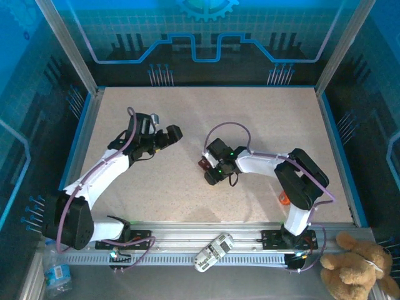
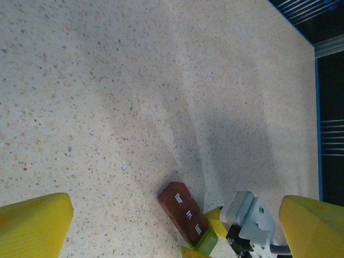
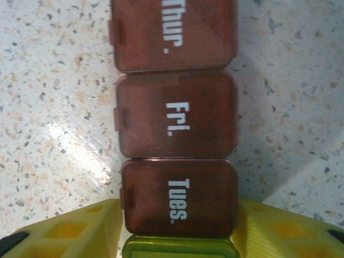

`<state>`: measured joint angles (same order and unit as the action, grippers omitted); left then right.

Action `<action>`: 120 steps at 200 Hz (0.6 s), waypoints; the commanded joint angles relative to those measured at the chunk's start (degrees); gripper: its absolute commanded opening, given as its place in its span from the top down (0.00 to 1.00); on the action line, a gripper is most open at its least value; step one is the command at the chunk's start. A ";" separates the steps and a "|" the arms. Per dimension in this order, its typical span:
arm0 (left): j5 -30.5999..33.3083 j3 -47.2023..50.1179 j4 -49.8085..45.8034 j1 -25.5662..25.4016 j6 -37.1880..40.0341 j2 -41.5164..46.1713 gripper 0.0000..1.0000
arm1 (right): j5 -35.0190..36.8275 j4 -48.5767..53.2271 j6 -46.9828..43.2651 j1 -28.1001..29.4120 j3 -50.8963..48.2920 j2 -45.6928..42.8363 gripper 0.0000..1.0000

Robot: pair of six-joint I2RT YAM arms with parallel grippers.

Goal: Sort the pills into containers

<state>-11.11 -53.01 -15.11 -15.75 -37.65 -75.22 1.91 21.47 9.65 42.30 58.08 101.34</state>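
The containers [image 1: 204, 165] are a dark red strip with one green end, lying flat mid-table. The right wrist view shows the containers [image 3: 177, 115] close up, with lids marked Thur., Fri. and Tues. shut. My right gripper [image 3: 178, 226] has a yellow finger against each long side at the Tues. box and the green end. The right gripper [image 1: 211, 170] sits low on the table. My left gripper [image 1: 174, 132] hovers open to the left, above the table. In its view the containers [image 2: 185, 212] lie ahead between its wide-spread fingers [image 2: 37, 226]. The pills are out of view.
An orange bottle [image 1: 283, 199] stands beside the right arm's elbow. A tiny white speck [image 2: 124, 166] lies on the table near the strip, too small to identify. A white handset [image 1: 212, 251] rests on the front rail. A plush toy [image 1: 359, 265] sits off the table's right corner.
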 commanded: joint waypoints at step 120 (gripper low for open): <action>0.73 3.56 3.37 -2.27 -5.93 -0.34 0.01 | -1.72 2.03 -0.91 -0.29 -2.33 -3.14 0.71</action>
<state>-9.69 -50.81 -12.82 -17.47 -41.17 -77.12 2.96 22.39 8.25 42.13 56.88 100.16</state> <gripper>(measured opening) 0.989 0.418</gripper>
